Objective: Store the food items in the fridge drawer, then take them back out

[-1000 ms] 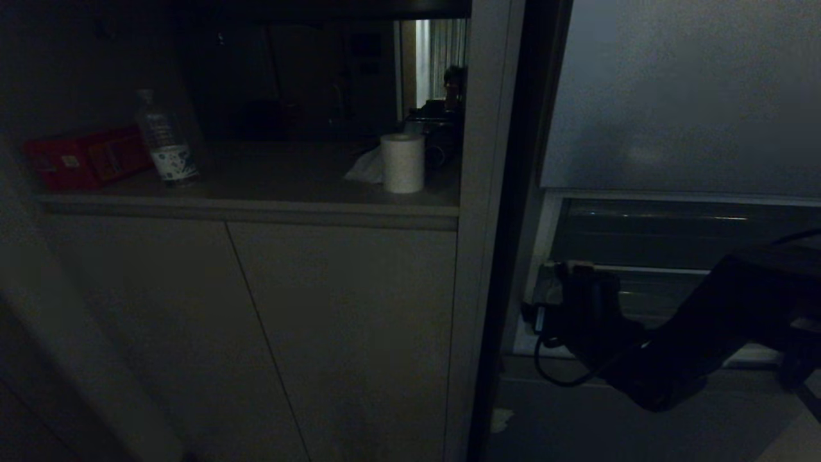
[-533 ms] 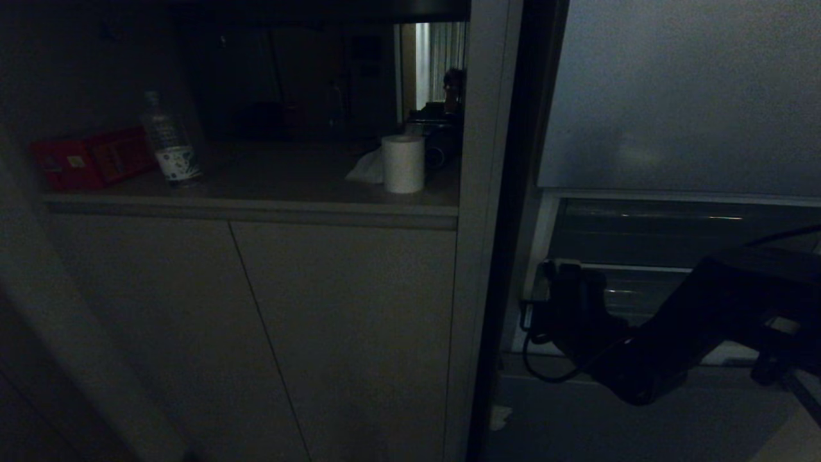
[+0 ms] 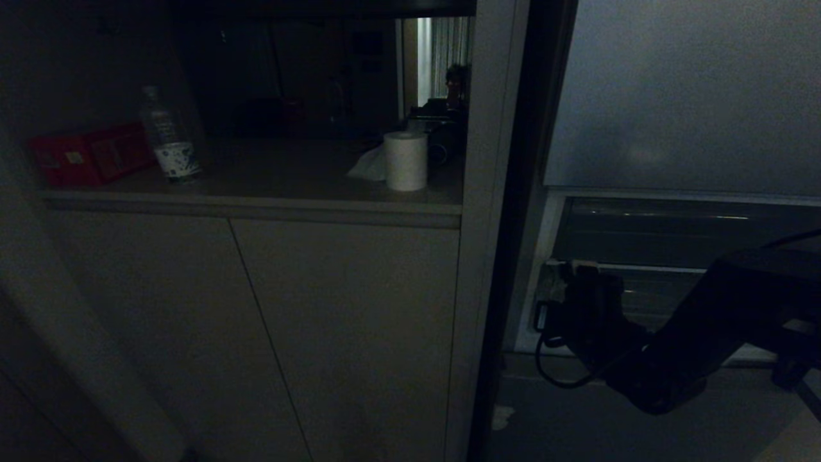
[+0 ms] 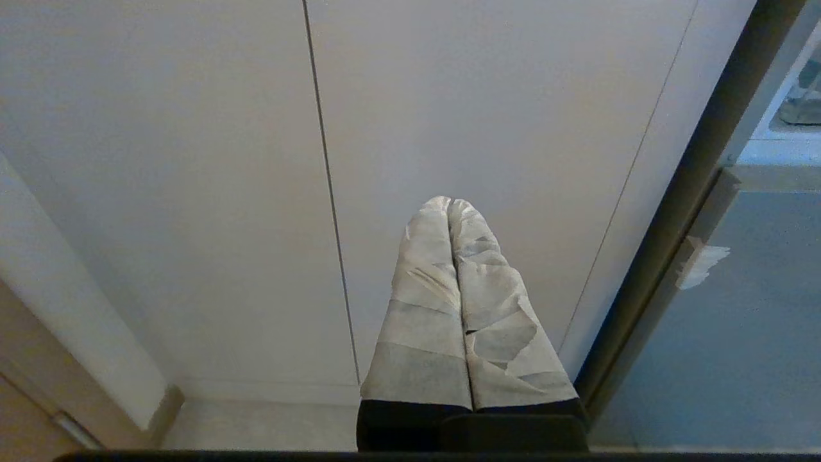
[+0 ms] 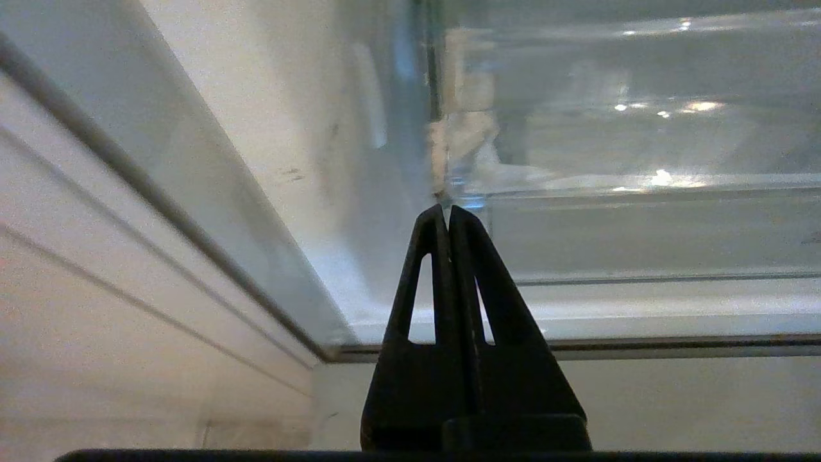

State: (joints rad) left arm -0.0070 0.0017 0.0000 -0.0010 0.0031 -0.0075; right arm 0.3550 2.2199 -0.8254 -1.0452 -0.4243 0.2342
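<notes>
Dimly lit, the fridge drawer (image 5: 641, 212) sits in the open middle section of the fridge, its clear front lip facing outward; no food shows in the part that can be seen. At the drawer's corner nearest the cabinet doors (image 3: 256, 321), the right gripper (image 5: 447, 212) has its black fingers pressed flat together — nothing between them — with the tips just short of the lip's edge. Well apart from the drawer, the left gripper (image 4: 449, 204) hangs before the cabinet doors, its taped fingers also shut and empty. Above those doors, a countertop (image 3: 288, 192) holds a paper roll (image 3: 405, 160), a water bottle (image 3: 170, 141) and a red box (image 3: 83, 154).
</notes>
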